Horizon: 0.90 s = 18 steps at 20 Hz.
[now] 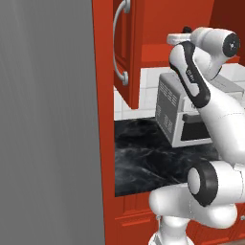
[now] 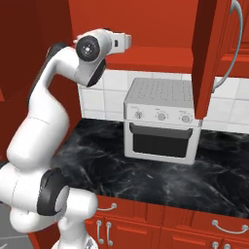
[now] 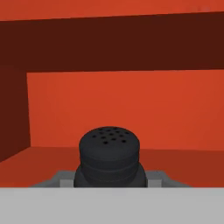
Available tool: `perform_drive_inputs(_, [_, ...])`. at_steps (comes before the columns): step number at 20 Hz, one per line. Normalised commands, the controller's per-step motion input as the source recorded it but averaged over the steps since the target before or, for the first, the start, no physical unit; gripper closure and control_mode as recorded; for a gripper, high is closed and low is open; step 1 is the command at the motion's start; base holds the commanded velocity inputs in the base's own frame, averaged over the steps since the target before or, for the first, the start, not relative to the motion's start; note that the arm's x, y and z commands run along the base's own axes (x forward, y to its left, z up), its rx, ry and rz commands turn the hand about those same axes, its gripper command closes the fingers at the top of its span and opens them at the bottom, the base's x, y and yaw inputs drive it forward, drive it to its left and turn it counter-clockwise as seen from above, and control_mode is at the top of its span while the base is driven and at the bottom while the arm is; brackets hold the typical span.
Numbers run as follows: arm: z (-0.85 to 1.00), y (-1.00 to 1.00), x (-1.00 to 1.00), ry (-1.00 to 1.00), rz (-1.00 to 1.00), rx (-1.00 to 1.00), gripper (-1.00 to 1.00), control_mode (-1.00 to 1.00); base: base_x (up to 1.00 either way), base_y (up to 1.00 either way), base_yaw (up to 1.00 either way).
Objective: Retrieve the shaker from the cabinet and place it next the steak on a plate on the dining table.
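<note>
**Shaker in the Claw, Inside the Red Cabinet**

We are looking at a white arm (image 2: 44,126) reaching up from its base into the open red cabinet (image 2: 155,29) above a black marble counter (image 2: 160,180). In the hand view, the black shaker (image 3: 109,157) is sitting right in front of the camera, its rounded, perforated top facing us and its ribbed body sinking below the bottom of the picture. The gripper (image 3: 109,180) is closing narrowly on the shaker, with a grey finger (image 3: 63,180) pressing in at each side of its body. Behind the shaker we are seeing the cabinet's red back wall, a darker side wall to the left and the red shelf floor stretching beneath.

From the right base view, the hand is entering the cabinet opening at shelf height, while the cabinet door (image 2: 209,53) is hanging open to the right, its long curved silver handle (image 2: 233,44) catching the light. From the left base view, another door (image 1: 125,48) is standing open to the left of the arm's wrist. Below the cabinet, a white toaster oven (image 2: 163,124) with three knobs is sitting on the counter against a white tiled wall (image 2: 97,97). Red drawers (image 2: 194,228) with small silver handles are running under the counter's edge. A tall grey panel (image 1: 48,119) is filling the left of the left base view.
</note>
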Motion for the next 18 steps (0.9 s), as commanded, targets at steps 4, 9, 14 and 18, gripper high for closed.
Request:
perform_drive_inputs(4, [0.44, -0.01, -1.00, 0.00, 0.03, 0.00, 1.00, -1.00, 0.00, 0.00, 0.00])
perform_drive_inputs(9, [0.22, 0.00, -1.00, 0.00, 0.08, 0.00, 1.00, -1.00, 0.00, 0.00, 0.00])
perform_drive_inputs(14, [-0.06, 0.00, -1.00, -0.01, 0.04, 0.00, 1.00, -1.00, 0.00, 0.00, 0.00])
perform_drive_inputs(18, [-0.13, 0.02, -1.00, -0.01, 0.02, 0.00, 1.00, -1.00, 0.00, 0.00, 0.00])
